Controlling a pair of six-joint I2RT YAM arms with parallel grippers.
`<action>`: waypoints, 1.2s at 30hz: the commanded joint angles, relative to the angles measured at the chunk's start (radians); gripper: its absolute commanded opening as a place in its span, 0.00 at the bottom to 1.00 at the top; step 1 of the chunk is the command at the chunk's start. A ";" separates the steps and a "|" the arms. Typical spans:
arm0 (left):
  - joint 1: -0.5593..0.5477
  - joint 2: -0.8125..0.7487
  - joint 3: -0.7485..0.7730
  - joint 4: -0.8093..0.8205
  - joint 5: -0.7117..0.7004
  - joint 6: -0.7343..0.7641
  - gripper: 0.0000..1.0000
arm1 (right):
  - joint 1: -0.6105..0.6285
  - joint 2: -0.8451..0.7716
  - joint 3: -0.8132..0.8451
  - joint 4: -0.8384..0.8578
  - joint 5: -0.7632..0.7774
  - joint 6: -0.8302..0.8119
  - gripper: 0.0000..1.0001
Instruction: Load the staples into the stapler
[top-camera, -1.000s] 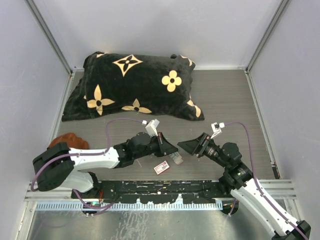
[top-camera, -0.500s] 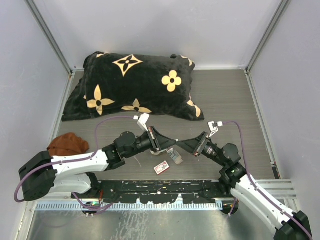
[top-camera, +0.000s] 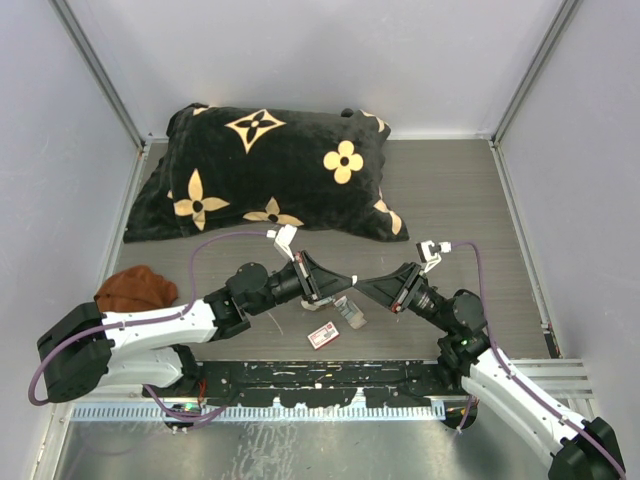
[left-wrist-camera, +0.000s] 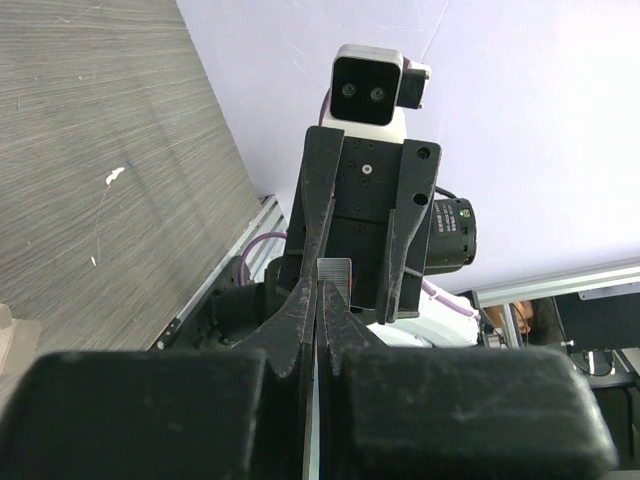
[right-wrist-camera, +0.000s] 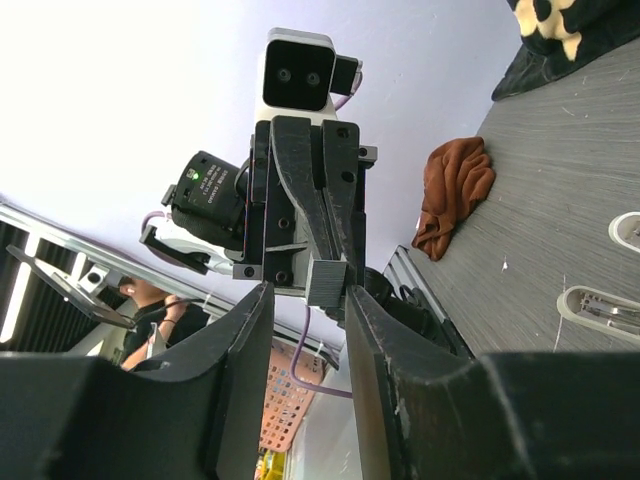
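Left end effector on staples: wrist-view

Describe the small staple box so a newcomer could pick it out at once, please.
From the big black pillow with gold flowers, come toward the near edge of the table. The staple box lies flat there, just before the black rail, red and white unlike the pale grey tray beside it.

left gripper: moved to right gripper | right jaws: narrowed round staples
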 joint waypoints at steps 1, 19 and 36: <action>0.005 -0.016 0.016 0.068 0.019 0.003 0.00 | 0.001 0.005 -0.002 0.097 -0.014 0.024 0.39; 0.005 0.005 0.030 0.096 0.057 -0.006 0.00 | 0.001 0.020 -0.003 0.134 -0.014 0.046 0.24; 0.007 -0.004 0.034 0.051 0.035 0.017 0.12 | 0.001 -0.019 -0.022 0.082 0.008 0.041 0.13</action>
